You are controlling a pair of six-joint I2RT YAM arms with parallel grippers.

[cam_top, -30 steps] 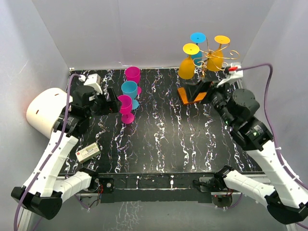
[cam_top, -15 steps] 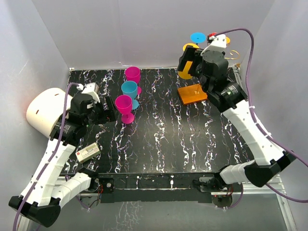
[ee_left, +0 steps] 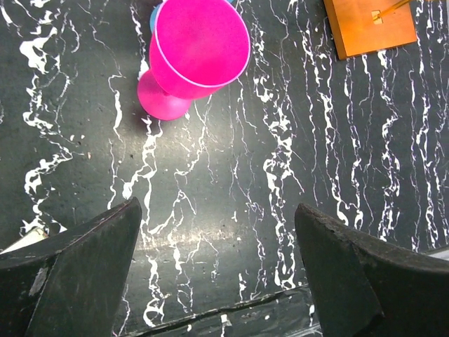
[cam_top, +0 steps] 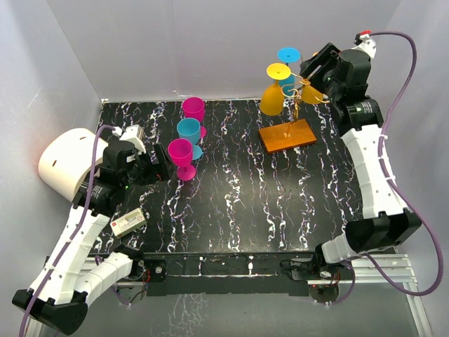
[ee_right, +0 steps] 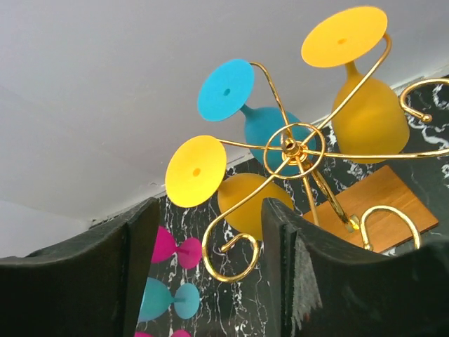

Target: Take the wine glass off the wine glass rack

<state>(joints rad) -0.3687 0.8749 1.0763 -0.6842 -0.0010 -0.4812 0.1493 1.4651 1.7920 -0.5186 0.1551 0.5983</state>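
Packet (cam_top: 128, 222), small and white with a red label, lies nearest me on the left of the black marbled table (cam_top: 245, 210). Just beyond it my left gripper (ee_left: 216, 210) hangs well above the table with its jaws wide apart and nothing between them. A magenta glass (cam_top: 181, 156) stands upright right in front of it. Behind that are a blue glass (cam_top: 188, 130) and a second magenta glass (cam_top: 193, 109), both upright too.

At the far right stands the wine glass rack (ee_right: 290, 147) on its orange base (cam_top: 287, 135). Three glasses hang bowl-down from its curled gold arms: a yellow wine glass (ee_right: 252, 200) nearest the middle of the table, a blue wine glass (ee_right: 270, 126) at the back, and another yellow wine glass (ee_right: 370, 116) on the right. My right gripper (cam_top: 313, 68) is raised level with the rack's top, close beside that right-hand glass. Its jaws are parted and hold nothing.
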